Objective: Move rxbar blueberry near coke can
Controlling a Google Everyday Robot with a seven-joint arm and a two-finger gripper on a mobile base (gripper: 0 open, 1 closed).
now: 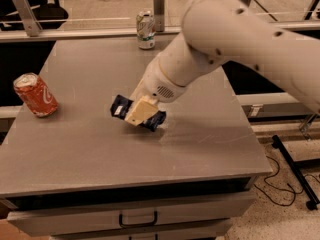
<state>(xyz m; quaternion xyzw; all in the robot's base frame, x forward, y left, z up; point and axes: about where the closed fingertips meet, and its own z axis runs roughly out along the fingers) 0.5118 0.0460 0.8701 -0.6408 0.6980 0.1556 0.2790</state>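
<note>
The rxbar blueberry (120,107) is a dark navy wrapper with small white print, held in my gripper (139,111) a little above the middle of the grey table (90,149). The gripper is shut across the bar's middle, and both ends of the bar stick out past the tan fingers (141,109). The coke can (35,94) is red with white script and a silver top. It stands tilted near the table's left edge, well to the left of the bar and apart from it.
A green-and-white can (145,29) stands at the table's back edge, next to a metal post (159,1). My white arm (235,44) reaches in from the upper right. A drawer with a handle (137,219) sits under the tabletop. Cables lie on the floor at the right.
</note>
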